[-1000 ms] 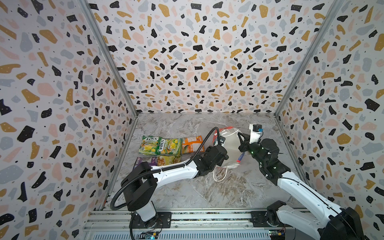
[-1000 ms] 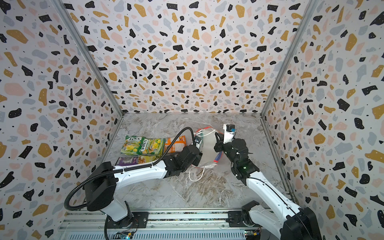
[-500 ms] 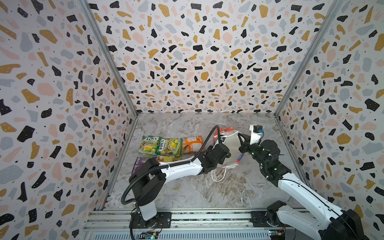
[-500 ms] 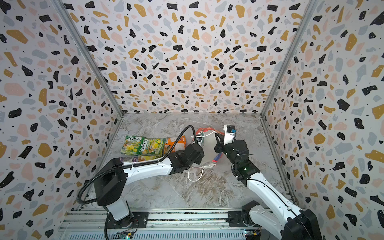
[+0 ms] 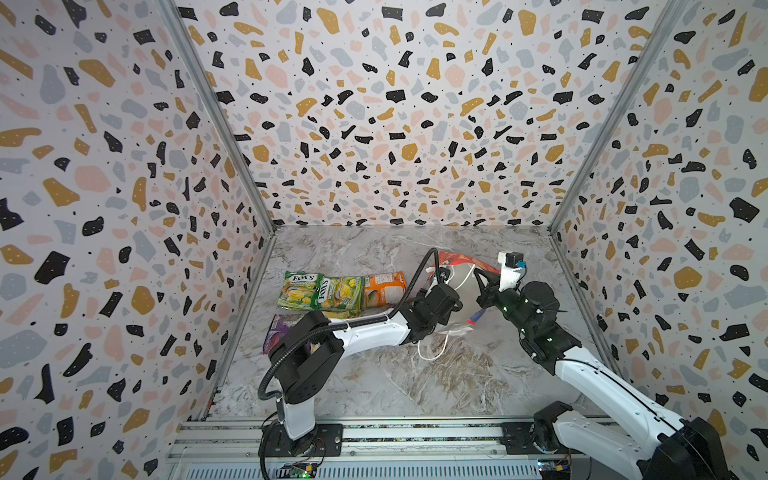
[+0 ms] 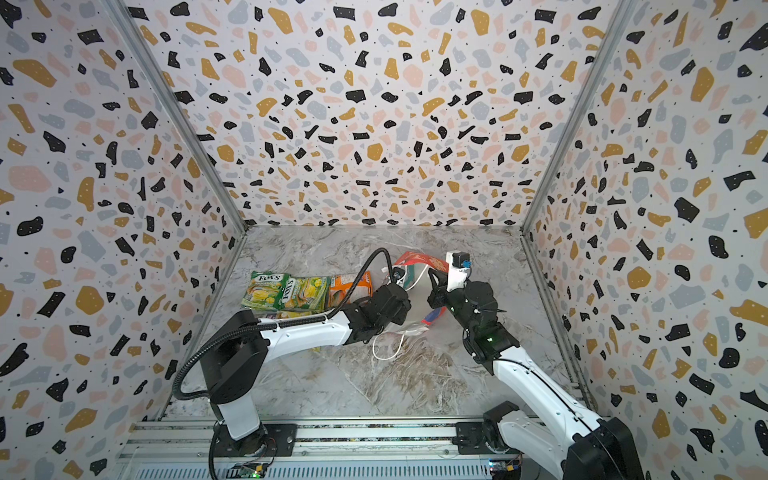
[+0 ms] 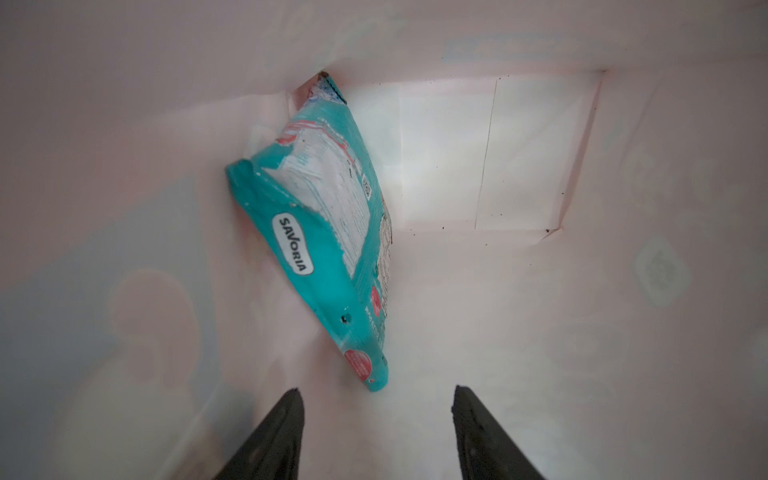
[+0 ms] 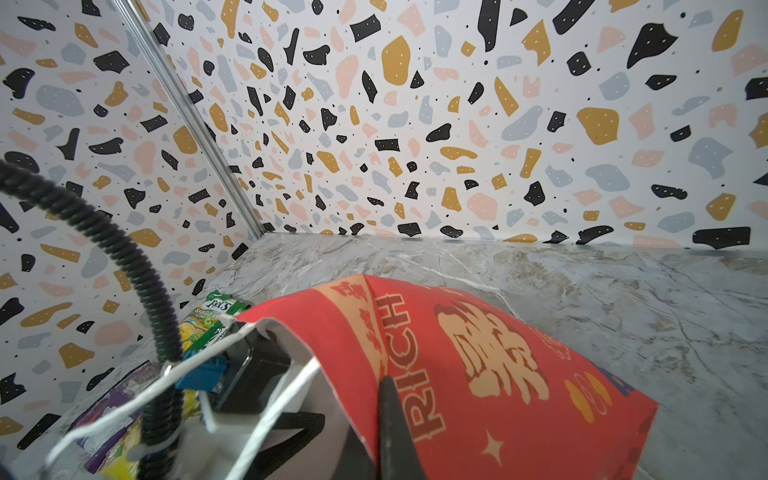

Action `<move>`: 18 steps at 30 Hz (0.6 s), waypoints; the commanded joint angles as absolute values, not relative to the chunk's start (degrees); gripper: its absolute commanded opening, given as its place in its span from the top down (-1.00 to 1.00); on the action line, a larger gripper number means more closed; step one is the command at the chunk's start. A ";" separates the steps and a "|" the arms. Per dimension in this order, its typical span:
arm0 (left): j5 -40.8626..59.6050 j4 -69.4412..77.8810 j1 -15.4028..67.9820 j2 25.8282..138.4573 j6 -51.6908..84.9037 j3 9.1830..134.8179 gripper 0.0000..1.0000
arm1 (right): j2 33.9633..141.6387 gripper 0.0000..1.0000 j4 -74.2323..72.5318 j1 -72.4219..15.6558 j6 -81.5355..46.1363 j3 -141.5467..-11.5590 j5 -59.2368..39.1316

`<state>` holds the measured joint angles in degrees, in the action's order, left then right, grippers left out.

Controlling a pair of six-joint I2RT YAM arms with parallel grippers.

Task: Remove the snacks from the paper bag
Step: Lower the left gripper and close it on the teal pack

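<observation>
Teal packet (image 7: 328, 266) is showing SAVORIA; paper bag (image 8: 498, 374) is reading RICH; green-yellow packet (image 5: 298, 291) and its neighbour (image 5: 338, 293) are showing FOX'S.

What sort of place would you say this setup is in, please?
Probably a purpose-built robot test cell: terrazzo-print panels close three sides, the base is a marble-look tabletop, and the left arm and right arm are mounted on an aluminium rail along its front.

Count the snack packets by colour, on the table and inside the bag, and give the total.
Green-yellow: 2
Orange: 1
Purple: 1
Yellow, mostly hidden under the left arm: 1
Teal, inside the bag: 1
Total: 6
</observation>
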<state>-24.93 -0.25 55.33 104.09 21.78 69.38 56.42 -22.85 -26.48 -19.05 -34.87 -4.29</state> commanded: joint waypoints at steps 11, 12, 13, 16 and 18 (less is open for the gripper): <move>-21.76 4.76 54.24 104.02 22.44 71.44 -0.14 | 54.69 1.00 -28.44 -27.07 -20.12 -35.38 -5.75; -22.65 5.27 54.19 104.18 22.53 70.99 -0.14 | 54.75 1.00 -28.68 -27.07 -20.34 -35.25 -5.93; -23.14 5.06 54.14 104.64 22.72 71.13 -0.14 | 54.78 1.00 -28.87 -27.07 -20.47 -35.24 -6.10; -24.83 1.02 53.97 106.55 24.03 74.01 -0.17 | 55.18 1.00 -28.74 -27.15 -20.58 -35.46 -6.23; -24.90 0.39 53.88 107.59 24.97 74.64 -0.20 | 55.03 1.00 -28.67 -27.15 -20.53 -35.42 -6.11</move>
<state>-23.27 1.10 54.48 106.08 23.11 72.27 56.45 -23.62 -26.74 -19.90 -34.74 -4.97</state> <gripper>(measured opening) 0.595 0.041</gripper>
